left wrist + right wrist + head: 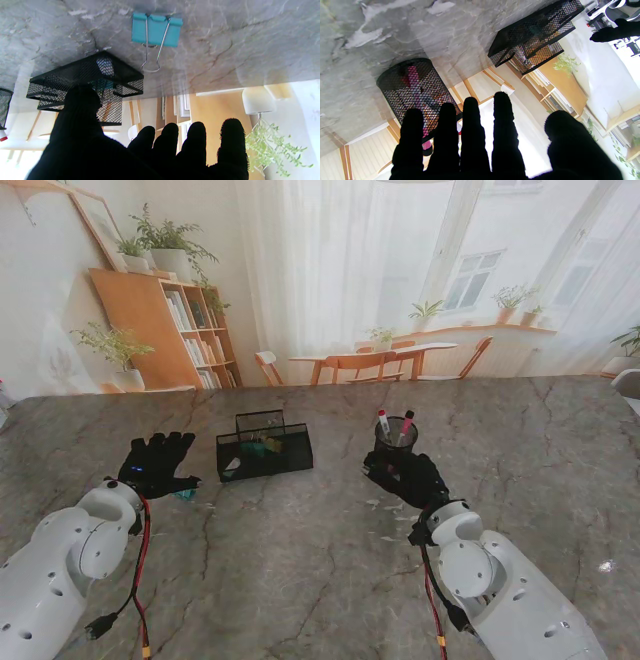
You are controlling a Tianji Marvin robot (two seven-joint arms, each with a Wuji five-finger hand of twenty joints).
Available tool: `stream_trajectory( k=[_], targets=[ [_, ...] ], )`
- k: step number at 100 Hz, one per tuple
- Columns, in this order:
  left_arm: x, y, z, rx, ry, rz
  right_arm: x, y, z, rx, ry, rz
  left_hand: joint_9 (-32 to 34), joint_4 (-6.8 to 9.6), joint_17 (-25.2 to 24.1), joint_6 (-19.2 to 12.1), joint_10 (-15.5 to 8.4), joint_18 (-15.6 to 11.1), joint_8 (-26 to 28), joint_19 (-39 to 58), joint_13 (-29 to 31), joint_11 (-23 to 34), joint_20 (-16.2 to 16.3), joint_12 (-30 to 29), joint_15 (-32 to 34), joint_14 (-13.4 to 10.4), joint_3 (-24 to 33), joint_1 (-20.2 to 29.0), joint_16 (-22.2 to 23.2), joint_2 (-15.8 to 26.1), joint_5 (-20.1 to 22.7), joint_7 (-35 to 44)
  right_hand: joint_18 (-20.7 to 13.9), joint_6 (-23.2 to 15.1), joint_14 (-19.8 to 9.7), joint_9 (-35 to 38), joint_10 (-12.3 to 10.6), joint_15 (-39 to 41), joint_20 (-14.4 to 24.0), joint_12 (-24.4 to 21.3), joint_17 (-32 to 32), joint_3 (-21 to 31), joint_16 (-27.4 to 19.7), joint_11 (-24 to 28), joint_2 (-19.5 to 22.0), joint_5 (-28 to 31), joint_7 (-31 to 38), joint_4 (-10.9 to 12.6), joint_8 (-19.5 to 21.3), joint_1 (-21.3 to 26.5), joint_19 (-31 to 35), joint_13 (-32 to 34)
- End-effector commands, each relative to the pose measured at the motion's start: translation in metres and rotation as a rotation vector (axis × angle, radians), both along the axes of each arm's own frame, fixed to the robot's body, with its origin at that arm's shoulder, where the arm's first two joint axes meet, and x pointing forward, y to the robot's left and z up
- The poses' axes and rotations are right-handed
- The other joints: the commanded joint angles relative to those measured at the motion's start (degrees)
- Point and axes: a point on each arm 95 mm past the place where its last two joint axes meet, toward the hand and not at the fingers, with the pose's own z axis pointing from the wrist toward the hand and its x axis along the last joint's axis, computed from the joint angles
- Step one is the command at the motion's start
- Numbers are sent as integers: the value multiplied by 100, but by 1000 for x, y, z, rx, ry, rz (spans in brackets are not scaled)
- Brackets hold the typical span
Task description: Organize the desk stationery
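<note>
Left wrist view has the black-gloved left hand (150,152) hovering empty, fingers spread, over the teal metal binder clip (156,30), probably lining up a grab for the clip.

Mesh tray (264,446) sits mid-table, pen cup (395,443) to its right, binder clip (184,493) to its left

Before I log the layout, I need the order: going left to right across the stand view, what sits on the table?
Left hand → teal clip → mesh tray → pen cup, with the right hand just nearer to me than the cup.
</note>
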Motion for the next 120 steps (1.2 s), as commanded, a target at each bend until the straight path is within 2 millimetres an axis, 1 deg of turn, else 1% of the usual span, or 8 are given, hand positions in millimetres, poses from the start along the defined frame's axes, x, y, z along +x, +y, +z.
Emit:
stream_trajectory(
  k=[1,9,33,48,72,88,102,120],
  targets=[
    [-6,5,-12,5,20,-3,-1,0,-2,-11,11,17,-22,-335,9,144,53,-92,91,71,67,14,141,96,50,64,-83,-189,29,290,-164,93,7,-6,14,30,28,-27,-47,61,-90,-99,4,97,162,116,27,-100,106,12,27,9],
    [-9,13,-16,9,23,-16,-1,0,-2,-17,11,22,-158,-336,12,47,-78,-160,98,56,42,-45,135,87,9,-13,-86,-208,24,252,-192,86,7,4,8,32,38,-25,-47,62,-92,-98,5,98,160,134,35,-100,108,17,26,15],
    [-16,36,-27,24,57,-33,-1,1,-2,-38,6,39,-337,-328,-61,-47,-225,-146,80,-293,-89,-137,14,-23,-165,-68,-77,-286,-73,219,-244,35,-18,-12,13,31,39,-26,-48,61,-91,-101,4,97,166,107,24,-100,106,14,26,11],
    [-21,38,-35,-3,44,25,0,5,-3,-46,14,58,-244,-325,-8,141,-36,-47,55,-288,-37,-106,58,-66,-114,38,-68,-284,-76,230,-189,34,15,-9,8,34,34,-24,-46,62,-84,-102,5,99,167,115,30,-99,108,15,32,14],
    [-20,22,-47,-76,35,125,1,11,-6,-48,35,82,-41,-323,29,350,260,259,12,303,186,-7,391,-4,158,268,-85,-423,137,216,-237,23,-2,-8,17,28,40,-21,-47,61,-88,-100,5,97,171,114,30,-98,109,16,35,13],
    [-19,10,-50,-78,48,147,1,12,-7,-47,43,85,144,-318,122,435,359,388,36,966,394,119,691,267,455,365,-67,-628,498,162,-257,35,-2,1,13,28,28,-16,-48,62,-93,-102,6,98,171,117,33,-99,111,19,37,13],
    [-20,5,-53,-32,42,150,1,13,-6,-45,51,86,241,-325,160,538,300,280,97,1424,458,282,947,723,734,360,-67,-645,903,194,-263,15,2,11,16,29,41,-15,-49,62,-94,-102,6,100,167,136,42,-98,114,19,39,9],
    [-16,0,-55,29,28,154,2,14,-6,-46,57,91,352,-320,357,606,344,61,501,2183,562,521,1399,1508,1385,393,-67,-279,1617,153,-284,240,-10,-7,9,26,31,-13,-50,62,-88,-103,5,98,171,120,34,-99,112,19,43,11]
  ],
)
